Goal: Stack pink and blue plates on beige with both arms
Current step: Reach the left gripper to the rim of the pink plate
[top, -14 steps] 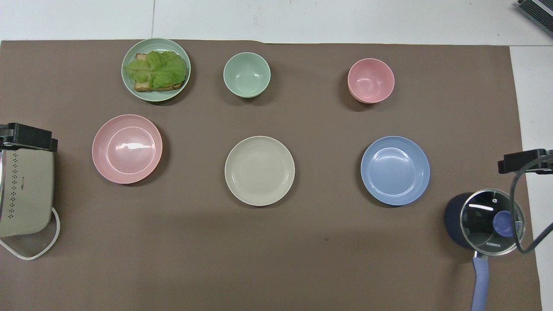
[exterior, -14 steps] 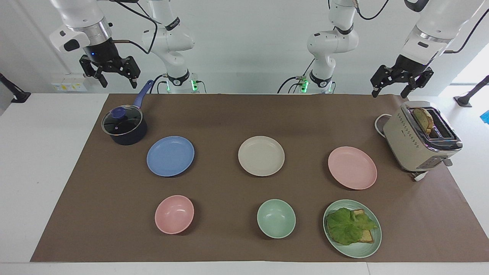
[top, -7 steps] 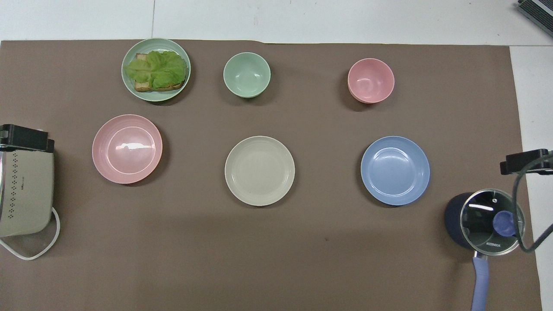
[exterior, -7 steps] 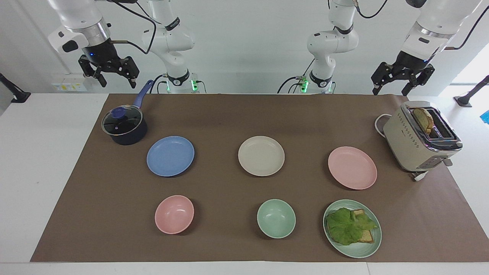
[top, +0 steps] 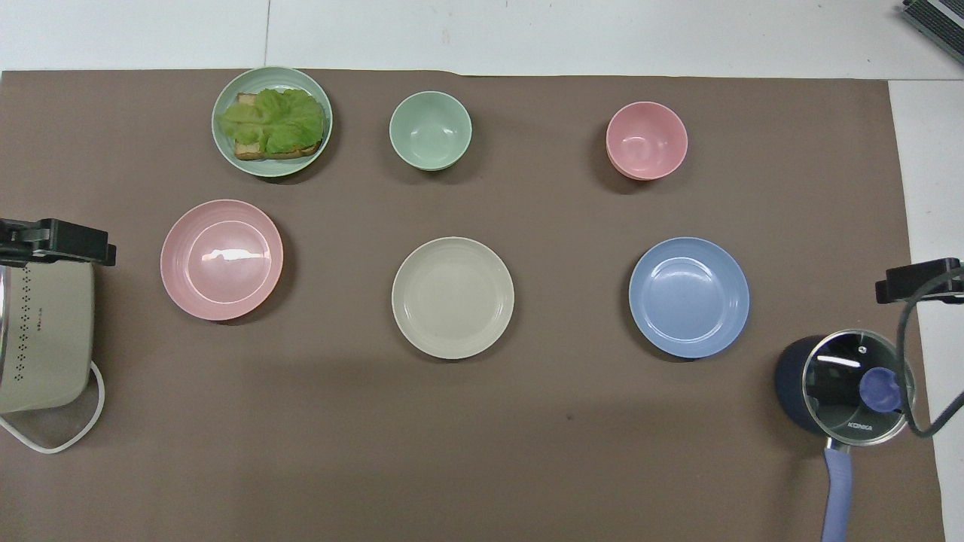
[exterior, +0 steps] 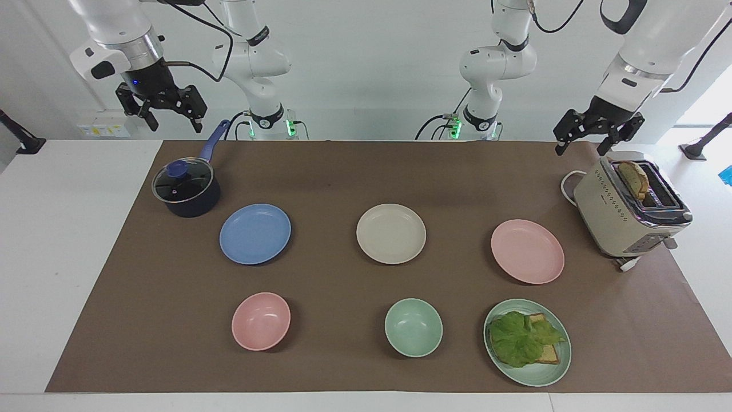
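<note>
Table [exterior: 68, 240], brown mat | left hand [exterior: 582, 141] spread, empty, raised over mat's edge by boxy beige toaster [exterior: 623, 214] | right hand [exterior: 172, 115] spread, empty, raised above lidded dark saucepan [exterior: 186, 189] | matte cream-beige round plate [exterior: 391, 233] mid-mat, between separate periwinkle-blue plate [exterior: 255, 233] and pale pink plate [exterior: 527, 251]
</note>
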Controlling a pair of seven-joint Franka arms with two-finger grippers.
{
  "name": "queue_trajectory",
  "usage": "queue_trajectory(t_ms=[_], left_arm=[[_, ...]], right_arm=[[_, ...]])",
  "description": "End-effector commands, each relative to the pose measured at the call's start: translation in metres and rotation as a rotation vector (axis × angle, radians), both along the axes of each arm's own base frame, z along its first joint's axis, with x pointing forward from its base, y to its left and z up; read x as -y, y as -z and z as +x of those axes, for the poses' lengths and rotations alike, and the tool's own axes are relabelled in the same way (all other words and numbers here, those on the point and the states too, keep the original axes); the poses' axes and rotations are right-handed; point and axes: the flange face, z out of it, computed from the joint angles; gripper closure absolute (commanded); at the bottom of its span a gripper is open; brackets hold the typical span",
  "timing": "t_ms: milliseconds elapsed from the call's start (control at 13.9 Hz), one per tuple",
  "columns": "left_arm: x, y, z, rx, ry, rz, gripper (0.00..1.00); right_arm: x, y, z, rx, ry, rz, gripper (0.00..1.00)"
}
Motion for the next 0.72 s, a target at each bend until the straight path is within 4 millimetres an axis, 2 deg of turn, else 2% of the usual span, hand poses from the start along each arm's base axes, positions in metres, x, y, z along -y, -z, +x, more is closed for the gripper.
queue_trajectory(t_ms=[0, 287, 574, 646], left_arm=[[-0.009, 0.051, 0.005, 0.009, -0.016, 0.009, 0.00], [-0.039, 0.109, 0.024, -0.001, -0.030, 0.003, 0.00], [-0.050, 0.188, 0.048, -0.014, -0.026, -0.005, 0.00], [-0.053, 0.199, 0.051, -0.009, -0.031, -0.007, 0.00]], right_arm=[[0.007, -0.004, 0.001, -0.005, 0.000, -0.005, 0.00], [0.006, -0.002, 0.000, -0.008, -0.002, -0.003, 0.00], [0.006, 0.000, -0.003, -0.012, -0.002, 0.000, 0.00], [0.006, 0.000, -0.003, -0.012, -0.002, 0.000, 0.00]])
